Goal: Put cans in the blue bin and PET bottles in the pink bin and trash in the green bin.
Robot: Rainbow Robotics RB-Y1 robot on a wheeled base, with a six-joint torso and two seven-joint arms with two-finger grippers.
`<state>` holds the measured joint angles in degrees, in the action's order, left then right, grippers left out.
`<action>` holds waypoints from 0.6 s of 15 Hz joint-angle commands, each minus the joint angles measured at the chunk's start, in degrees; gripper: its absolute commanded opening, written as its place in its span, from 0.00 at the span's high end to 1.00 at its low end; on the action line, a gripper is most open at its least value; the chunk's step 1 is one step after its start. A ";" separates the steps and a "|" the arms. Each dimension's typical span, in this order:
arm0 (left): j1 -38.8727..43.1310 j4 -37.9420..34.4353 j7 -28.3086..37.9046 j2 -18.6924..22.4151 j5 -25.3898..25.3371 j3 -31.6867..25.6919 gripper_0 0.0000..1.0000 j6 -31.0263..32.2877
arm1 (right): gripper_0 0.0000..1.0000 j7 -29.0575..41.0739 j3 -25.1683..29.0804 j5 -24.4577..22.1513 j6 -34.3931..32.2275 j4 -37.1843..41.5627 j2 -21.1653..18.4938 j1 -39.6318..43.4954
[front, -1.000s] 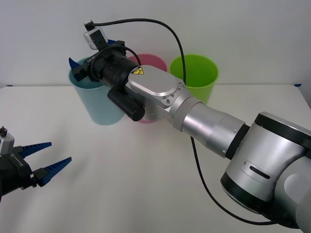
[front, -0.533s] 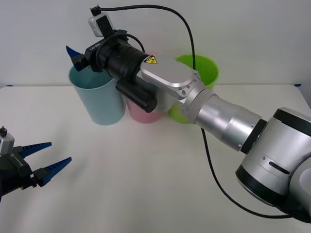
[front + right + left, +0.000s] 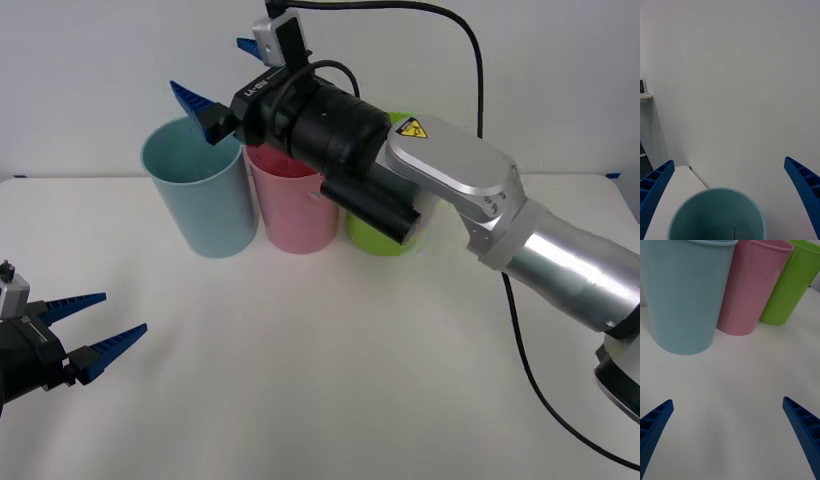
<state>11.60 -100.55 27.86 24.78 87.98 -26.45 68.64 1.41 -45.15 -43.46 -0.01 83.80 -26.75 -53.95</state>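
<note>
Three bins stand upright in a row at the far side of the white bench point(image 3: 300, 370), mouths up, long axes vertical: the blue bin point(image 3: 200, 195) toward the robot's left, the pink bin point(image 3: 295, 205) touching or just beside it in the middle, and the green bin point(image 3: 385, 235) beyond, largely masked by the right forearm in the front view. The right gripper point(image 3: 225, 75) is held above and just to the right of the blue bin's rim, its jaws spread wide apart and holding nothing. The right wrist view looks down past the two blue fingers point(image 3: 655, 189) into the mouth of the blue bin point(image 3: 717, 215); a thin dark mark shows low on the inner wall, but the red can cannot be identified there. No can lies on the bare bench surface around the bins. Judged from this, the pose over the blue bin suits a drop into it, and the can is probably already inside. The left gripper point(image 3: 95, 330) waits low at the near left edge of the bench, jaws apart and empty, aimed toward the bins.
</note>
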 commanded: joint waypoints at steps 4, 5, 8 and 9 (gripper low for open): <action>0.00 0.00 0.00 0.00 0.00 0.00 0.00 0.00 | 0.00 -1.06 9.29 -3.30 -3.42 19.03 -9.20 19.50; 0.00 0.00 0.00 0.00 0.00 0.00 0.00 0.00 | 0.00 -1.50 12.01 -4.17 -5.79 21.23 -9.81 23.27; 0.00 0.00 0.00 0.00 0.00 0.00 0.00 0.00 | 0.00 -0.97 21.15 -10.59 -13.79 26.59 -10.43 35.49; 0.00 0.00 0.00 0.00 0.00 0.00 0.00 0.00 | 0.00 -0.88 24.32 -12.52 -16.87 28.35 -10.34 39.80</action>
<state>11.60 -100.55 27.86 24.79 87.98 -26.45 68.64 0.45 -23.08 -54.57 -14.68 110.89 -37.16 -17.20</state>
